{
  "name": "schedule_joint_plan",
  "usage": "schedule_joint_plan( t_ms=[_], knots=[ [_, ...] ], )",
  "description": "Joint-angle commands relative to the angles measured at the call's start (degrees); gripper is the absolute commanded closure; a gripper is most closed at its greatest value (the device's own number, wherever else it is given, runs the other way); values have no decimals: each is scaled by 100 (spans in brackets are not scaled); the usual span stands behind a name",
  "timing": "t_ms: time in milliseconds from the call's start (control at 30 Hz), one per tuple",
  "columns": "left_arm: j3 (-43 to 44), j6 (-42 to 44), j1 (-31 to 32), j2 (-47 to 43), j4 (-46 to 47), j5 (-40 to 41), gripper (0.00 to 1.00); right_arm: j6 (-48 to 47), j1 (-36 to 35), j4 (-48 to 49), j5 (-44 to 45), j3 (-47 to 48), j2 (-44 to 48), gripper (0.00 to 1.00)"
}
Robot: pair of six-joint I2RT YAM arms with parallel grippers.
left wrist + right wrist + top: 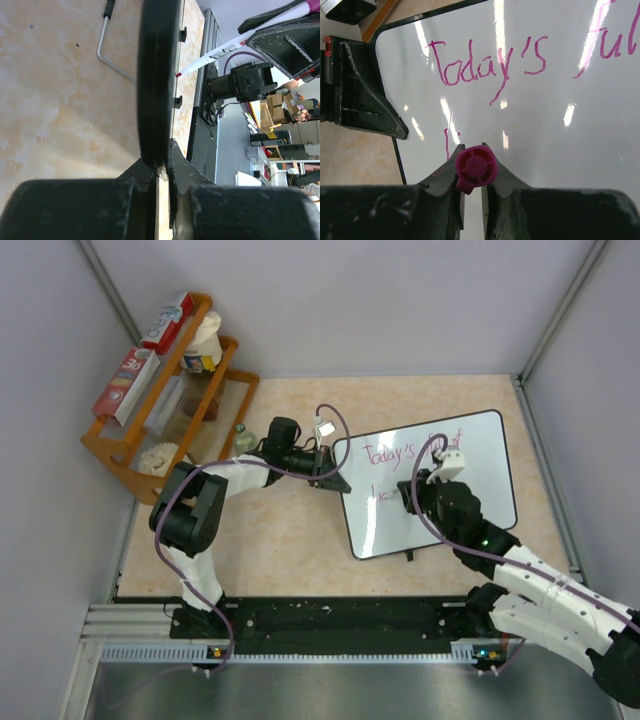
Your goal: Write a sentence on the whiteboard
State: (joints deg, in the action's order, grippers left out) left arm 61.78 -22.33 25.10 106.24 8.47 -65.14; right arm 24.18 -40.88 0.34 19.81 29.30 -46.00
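Note:
The whiteboard (470,455) stands tilted on the table. My left gripper (337,473) is shut on its left edge; the left wrist view shows the black frame (157,75) pinched between my jaws (165,166). My right gripper (430,492) is shut on a pink-capped white marker (476,167), its tip (178,74) at the board face. The sentence (490,65) reads "Today's ful…" in pink on the first line. A second line begins "li" (448,142) just above my right gripper (472,150). My right arm hides part of the writing in the top view.
A wooden rack (115,455) with boxes, a cup and jars stands at the back left. A small bottle (243,436) is beside my left arm. The board's wire stand (102,45) rests on the table behind it. Enclosure walls close both sides.

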Motion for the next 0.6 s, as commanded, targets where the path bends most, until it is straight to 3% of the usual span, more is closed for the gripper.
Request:
schedule_joint_plan(
  t_ms=[0,567],
  knots=[
    [-175,607,144,-94,-346,-113,100,-168,-42,89,357,287,-146,100],
    [-166,615,144,-103,-355,-112,100,-204,-43,-16,163,138,-59,100]
  ],
)
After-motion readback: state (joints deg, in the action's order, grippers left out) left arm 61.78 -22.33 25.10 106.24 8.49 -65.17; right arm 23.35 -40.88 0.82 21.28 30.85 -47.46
